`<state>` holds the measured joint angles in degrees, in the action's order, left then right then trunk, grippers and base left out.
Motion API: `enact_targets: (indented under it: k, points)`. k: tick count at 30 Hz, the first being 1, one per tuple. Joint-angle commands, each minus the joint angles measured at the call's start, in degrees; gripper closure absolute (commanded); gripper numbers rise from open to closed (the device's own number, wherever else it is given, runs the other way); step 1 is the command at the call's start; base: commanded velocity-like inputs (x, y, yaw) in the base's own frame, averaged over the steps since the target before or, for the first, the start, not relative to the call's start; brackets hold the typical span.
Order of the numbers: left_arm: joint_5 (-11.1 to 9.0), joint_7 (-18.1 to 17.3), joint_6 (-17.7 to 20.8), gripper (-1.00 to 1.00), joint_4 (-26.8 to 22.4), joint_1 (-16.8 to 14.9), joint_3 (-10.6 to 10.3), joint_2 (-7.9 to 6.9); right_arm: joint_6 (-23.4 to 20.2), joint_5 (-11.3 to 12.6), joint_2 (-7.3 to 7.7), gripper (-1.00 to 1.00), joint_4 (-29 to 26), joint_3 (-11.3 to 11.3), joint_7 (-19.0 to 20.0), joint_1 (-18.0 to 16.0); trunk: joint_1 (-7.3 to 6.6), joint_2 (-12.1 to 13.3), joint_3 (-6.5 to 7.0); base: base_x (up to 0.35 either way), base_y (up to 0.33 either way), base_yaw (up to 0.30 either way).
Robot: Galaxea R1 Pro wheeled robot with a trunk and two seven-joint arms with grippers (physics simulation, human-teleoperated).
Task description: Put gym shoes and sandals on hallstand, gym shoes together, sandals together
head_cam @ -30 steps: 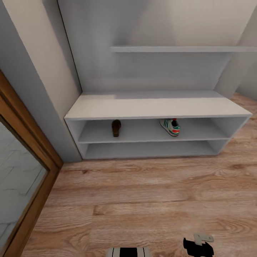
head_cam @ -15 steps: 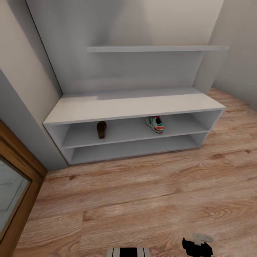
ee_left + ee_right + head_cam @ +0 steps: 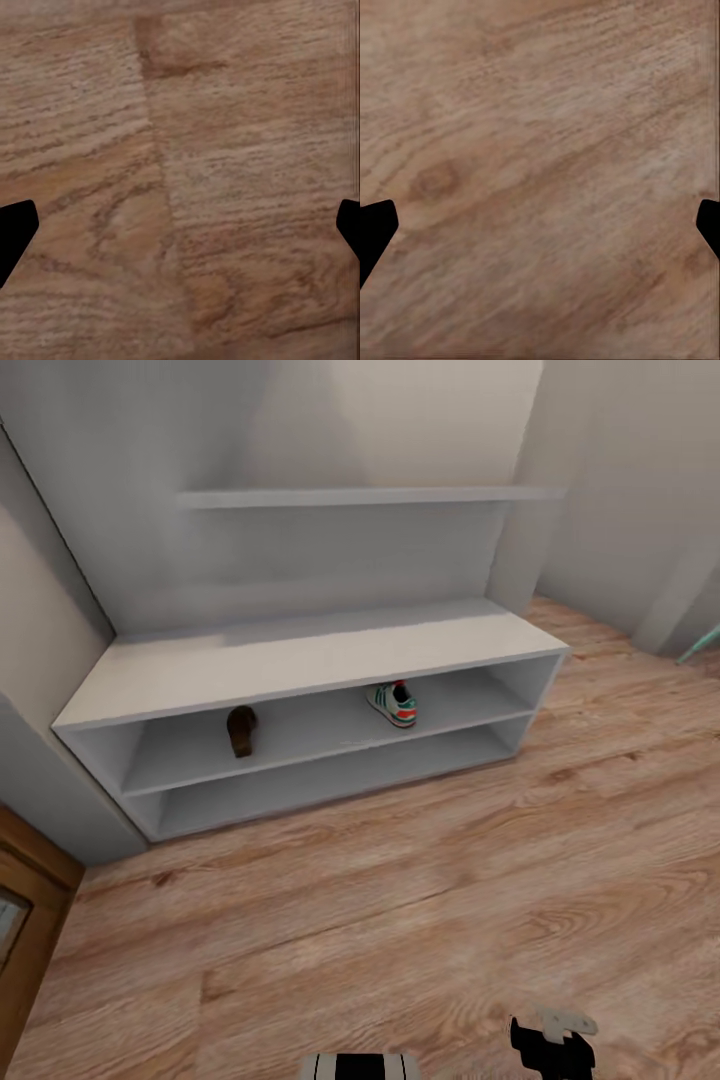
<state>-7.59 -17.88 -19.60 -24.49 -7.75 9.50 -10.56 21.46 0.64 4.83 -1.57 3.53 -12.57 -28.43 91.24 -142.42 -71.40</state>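
Sneaker [image 3: 392, 703] on upper shelf of white shoe rack [image 3: 300, 660], toward 3 o'clock end. Brown sandal [image 3: 241, 730] on same shelf, toward 9 o'clock, well apart from sneaker. Thin wall shelf [image 3: 360, 497] above rack. Wood floor [image 3: 400, 900] in front. Left fingers [image 3: 16, 232] spread wide over bare floor; right fingers [image 3: 375, 229] likewise wide, holding nothing.

light: even, soft, no glare | shadow: under hallstand [image 3: 300, 665] top | wrist views: floor [image 3: 180, 150] grain blurry
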Motion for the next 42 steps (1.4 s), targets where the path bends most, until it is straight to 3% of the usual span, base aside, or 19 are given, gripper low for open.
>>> enact_targets:
  k: [1,42]
  points:
    - [-0.58,-0.57,0.05,-1.00,0.05,-0.02,0.22,0.01,0.34,0.07,-0.04,-1.00,0.07,0.33,0.09,-0.04,-0.01,-0.02,-0.04,0.000,0.000,-0.268]
    - [-0.58,-0.09,0.00,-1.00,0.05,0.00,-0.03,0.21,0.45,0.06,-0.40,-1.00,0.08,0.25,0.09,0.13,-0.01,-0.02,-0.04,0.000,0.000,-0.268]
